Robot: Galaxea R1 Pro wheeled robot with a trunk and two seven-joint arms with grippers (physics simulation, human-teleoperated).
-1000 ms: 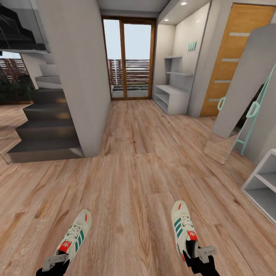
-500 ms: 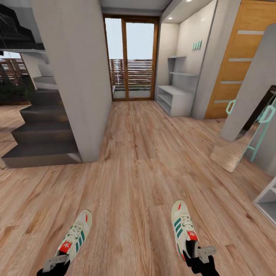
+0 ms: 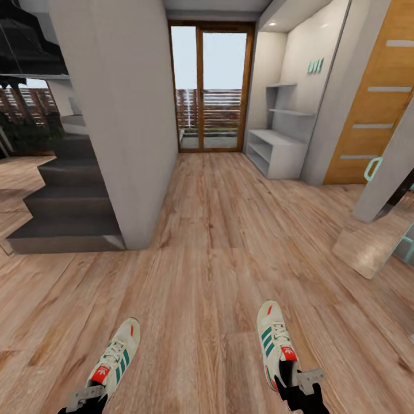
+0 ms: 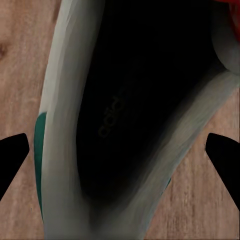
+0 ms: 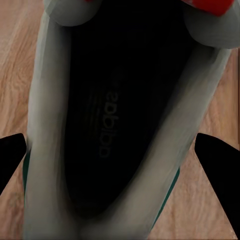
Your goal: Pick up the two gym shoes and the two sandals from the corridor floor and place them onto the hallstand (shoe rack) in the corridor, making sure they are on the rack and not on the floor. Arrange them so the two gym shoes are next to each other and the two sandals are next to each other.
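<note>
The word "adidas" is printed in faint grey letters on the dark insole of the left gym shoe [image 4: 125, 115], seen from the left wrist camera, though only part of it reads clearly. The same word "adidas" stands on the dark insole of the right gym shoe [image 5: 110, 120], seen from the right wrist camera. In the head view each shoe's red tongue label bears a small white trefoil mark, too small to read any letters

Corridor floor [image 3: 218, 241] ahead of you, light brown wood-grain planks, dark grey staircase [image 3: 69, 201] standing on it at your left, pale grey hallstand [image 3: 279, 152] standing on it far right beside the glazed doors [image 3: 210, 89]
</note>
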